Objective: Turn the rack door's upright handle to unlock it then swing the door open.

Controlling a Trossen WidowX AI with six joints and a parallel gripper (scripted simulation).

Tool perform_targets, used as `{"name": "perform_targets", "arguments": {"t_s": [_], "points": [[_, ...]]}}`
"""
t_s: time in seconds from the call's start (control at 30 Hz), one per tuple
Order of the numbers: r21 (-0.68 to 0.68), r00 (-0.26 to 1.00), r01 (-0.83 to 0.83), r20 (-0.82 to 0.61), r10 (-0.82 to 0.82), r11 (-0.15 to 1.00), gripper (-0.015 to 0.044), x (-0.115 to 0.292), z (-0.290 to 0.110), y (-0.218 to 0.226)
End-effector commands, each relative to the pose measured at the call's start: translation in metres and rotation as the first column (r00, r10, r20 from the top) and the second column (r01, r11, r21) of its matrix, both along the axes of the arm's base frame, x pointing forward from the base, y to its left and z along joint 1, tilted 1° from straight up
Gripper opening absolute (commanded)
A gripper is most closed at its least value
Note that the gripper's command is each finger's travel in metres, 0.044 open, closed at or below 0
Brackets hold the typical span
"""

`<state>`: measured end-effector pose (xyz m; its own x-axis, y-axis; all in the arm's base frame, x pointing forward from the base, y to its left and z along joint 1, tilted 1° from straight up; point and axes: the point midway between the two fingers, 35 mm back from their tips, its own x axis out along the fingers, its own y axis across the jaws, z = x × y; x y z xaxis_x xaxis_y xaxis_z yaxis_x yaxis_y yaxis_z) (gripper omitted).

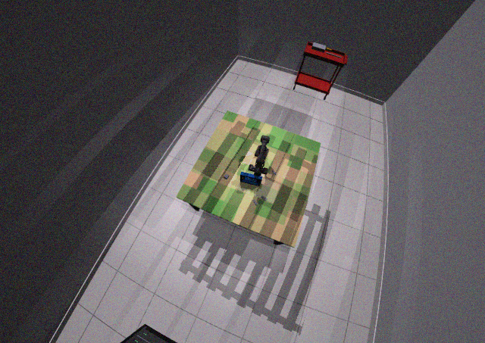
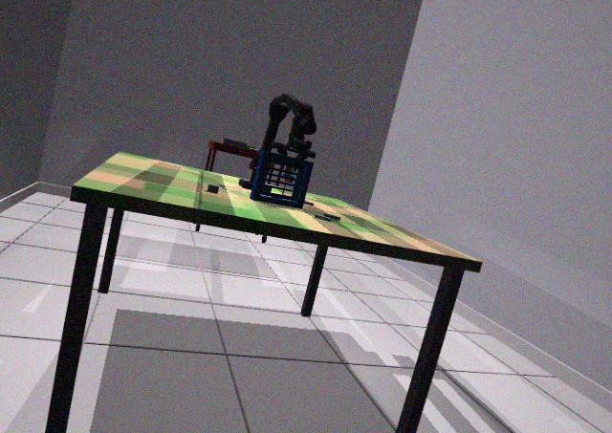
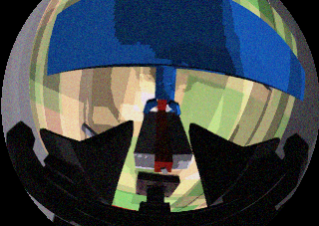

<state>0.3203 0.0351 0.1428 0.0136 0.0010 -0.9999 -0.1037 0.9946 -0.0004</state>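
Note:
The blue rack frame [image 1: 250,176] [image 2: 254,176] [image 3: 85,42] stands upright on the table [image 1: 211,134] [image 2: 163,205]. Its top bar spans the upper wrist view. The handle [image 3: 161,141], dark with a red stripe and light grey ends, is on the arm's side of the frame, below a short blue bar. My gripper [image 3: 161,126] points down, with one finger on each side of the handle and a visible gap to each; it is open. In the exterior view the fingers are mostly hidden behind the rack. The door's angle is hard to tell; no door leaf swung outward shows.
A small dark block [image 1: 226,176] [image 2: 212,188] lies to one side of the rack. Small flat pieces [image 1: 263,198] [image 2: 327,217] lie beyond it, and a thin piece [image 1: 273,172] [image 3: 89,131] lies near the gripper's other side. A red cart [image 1: 313,82] stands on the floor behind.

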Motion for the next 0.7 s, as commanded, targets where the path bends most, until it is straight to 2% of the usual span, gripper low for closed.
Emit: {"name": "perform_targets", "arguments": {"t_s": [0.0, 0.13, 0.43, 0.53, 0.67], "points": [[-0.001, 1.000, -0.006, -0.002, 0.006, 1.000, 0.0175, -0.0012, -0.0026, -0.0003], [-0.001, 1.000, -0.006, -0.002, 0.006, 1.000, 0.0070, -0.0012, -0.0026, -0.0003], [-0.001, 1.000, -0.006, -0.002, 0.006, 1.000, 0.0010, -0.0012, -0.0026, -0.0003], [-0.001, 1.000, -0.006, -0.002, 0.006, 1.000, 0.0008, -0.0012, -0.0026, -0.0003], [-0.002, 0.992, -0.128, -0.002, 0.128, 0.992, 0.0008, -0.0012, -0.0026, -0.0003]]}}
